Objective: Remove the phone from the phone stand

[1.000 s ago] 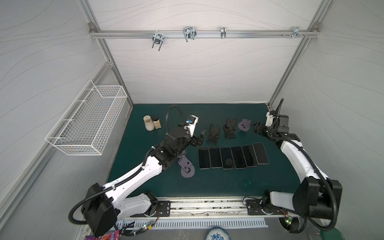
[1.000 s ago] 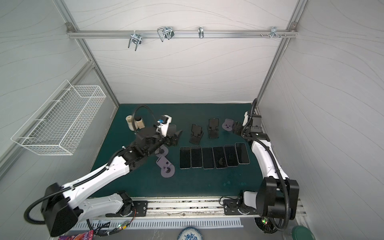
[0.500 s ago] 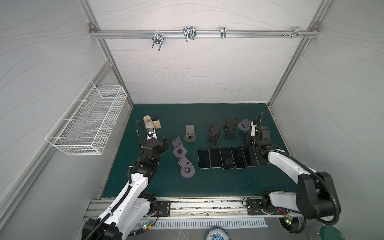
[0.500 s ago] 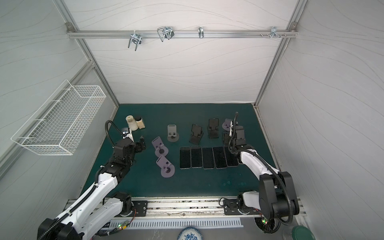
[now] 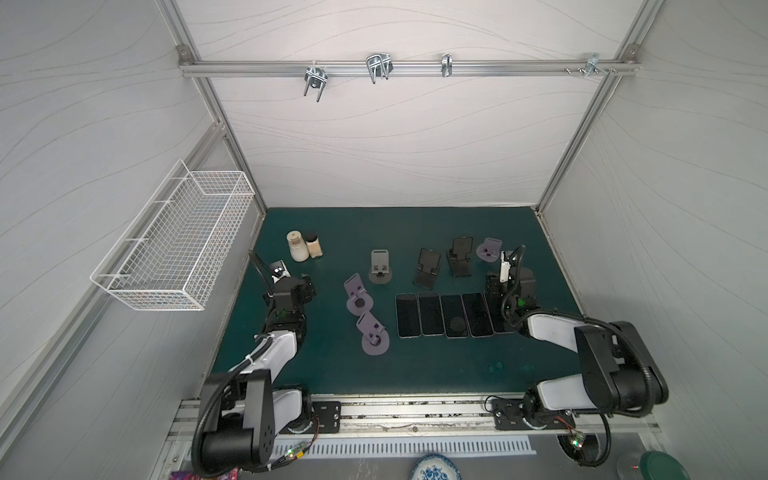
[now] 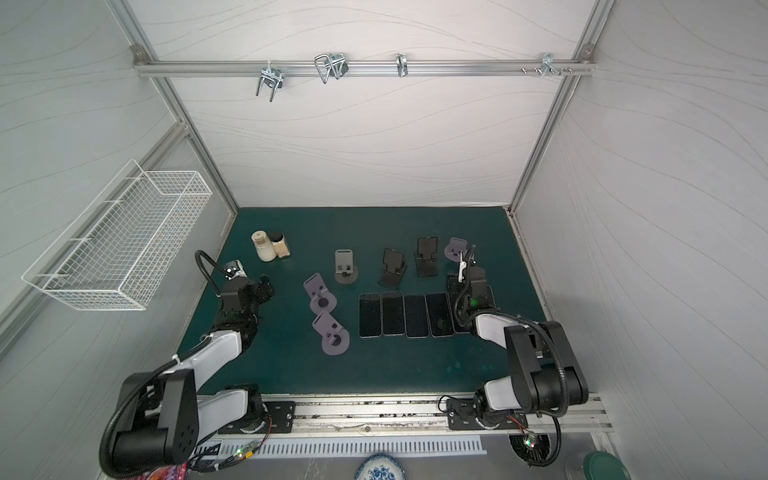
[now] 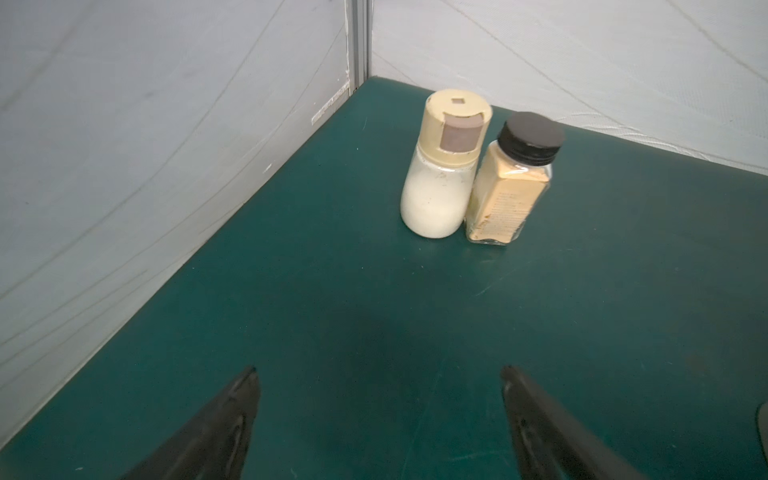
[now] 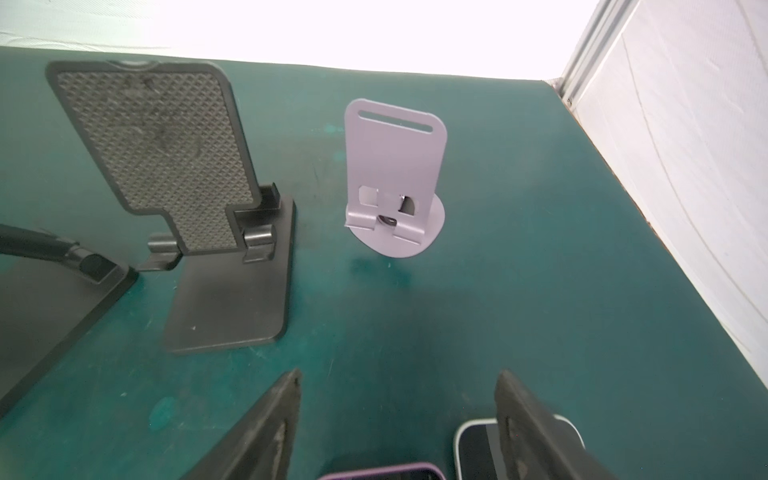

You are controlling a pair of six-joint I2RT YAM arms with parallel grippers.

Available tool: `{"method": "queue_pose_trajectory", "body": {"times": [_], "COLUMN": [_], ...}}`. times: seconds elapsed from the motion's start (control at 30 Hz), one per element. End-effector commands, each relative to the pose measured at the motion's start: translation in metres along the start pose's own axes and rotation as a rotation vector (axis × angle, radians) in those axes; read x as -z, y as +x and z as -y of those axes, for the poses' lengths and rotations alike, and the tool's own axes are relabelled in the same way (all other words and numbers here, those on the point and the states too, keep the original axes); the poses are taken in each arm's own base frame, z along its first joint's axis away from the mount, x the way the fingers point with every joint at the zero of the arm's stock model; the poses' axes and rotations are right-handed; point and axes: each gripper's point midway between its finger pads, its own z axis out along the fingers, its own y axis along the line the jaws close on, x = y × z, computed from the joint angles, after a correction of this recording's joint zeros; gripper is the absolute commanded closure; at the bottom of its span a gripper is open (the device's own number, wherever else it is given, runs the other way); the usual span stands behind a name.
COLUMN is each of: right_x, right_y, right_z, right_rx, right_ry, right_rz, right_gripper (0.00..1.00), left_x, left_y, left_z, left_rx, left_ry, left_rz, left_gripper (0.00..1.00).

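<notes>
Several dark phones [image 5: 430, 313] [image 6: 392, 312] lie flat in a row on the green mat. Behind them the phone stands are all empty: a grey one [image 5: 380, 266], two black ones [image 5: 428, 268] [image 8: 166, 166] and purple ones [image 5: 357, 293] [image 8: 395, 174]. My right gripper [image 5: 494, 286] [image 8: 399, 372] hangs open over the right end of the row, above a purple-edged phone [image 8: 382, 471] and a white-edged phone [image 8: 478, 440], with nothing between its fingers. My left gripper [image 5: 305, 286] [image 7: 379, 370] is open and empty over bare mat at the left.
A white bottle [image 5: 297, 246] [image 7: 440, 174] and a black-capped spice jar [image 5: 313, 245] [image 7: 511, 183] stand together at the back left, just ahead of my left gripper. A wire basket [image 5: 178, 245] hangs on the left wall. Walls close the mat [image 5: 332, 374] on three sides.
My left arm has pulled back from the grey stand in the middle to the left side. My right arm has moved from the back right corner down to the right end of the phone row.
</notes>
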Motion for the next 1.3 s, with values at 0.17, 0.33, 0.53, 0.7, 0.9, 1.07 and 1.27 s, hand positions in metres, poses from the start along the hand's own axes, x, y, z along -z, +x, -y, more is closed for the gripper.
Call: {"method": "queue_pose_trajectory", "body": {"times": [0.17, 0.33, 0.53, 0.7, 0.9, 1.07, 1.27], "right_x": [-0.010, -0.005, -0.017, -0.018, -0.018, -0.018, -0.018], "right_y": [-0.004, 0.004, 0.005, 0.004, 0.004, 0.004, 0.004], "right_z": [0.004, 0.015, 0.026, 0.025, 0.026, 0.026, 0.026], "right_rx": [-0.032, -0.080, -0.109, -0.102, -0.103, -0.103, -0.103], "right_ry": [-0.026, 0.007, 0.069, 0.078, 0.078, 0.079, 0.079], "right_rz": [0.093, 0.115, 0.044, 0.046, 0.046, 0.046, 0.046], "right_gripper": [0.26, 0.26, 0.23, 0.03, 0.01, 0.01, 0.01], "left_x": [-0.014, -0.024, -0.022, -0.028, -0.038, -0.036, -0.033], "left_y": [-0.016, -0.010, 0.008, 0.005, 0.002, 0.003, 0.002], "left_z": [0.037, 0.049, 0.060, 0.054, 0.056, 0.057, 0.062], "left_rx": [0.054, 0.014, -0.040, -0.058, -0.097, -0.111, -0.145], "left_ry": [0.240, 0.296, 0.334, 0.223, 0.123, 0.108, 0.088], "left_rz": [0.075, 0.070, 0.097, 0.112, 0.092, 0.091, 0.115], "left_gripper": [0.08, 0.07, 0.05, 0.01, 0.01, 0.01, 0.01]}}
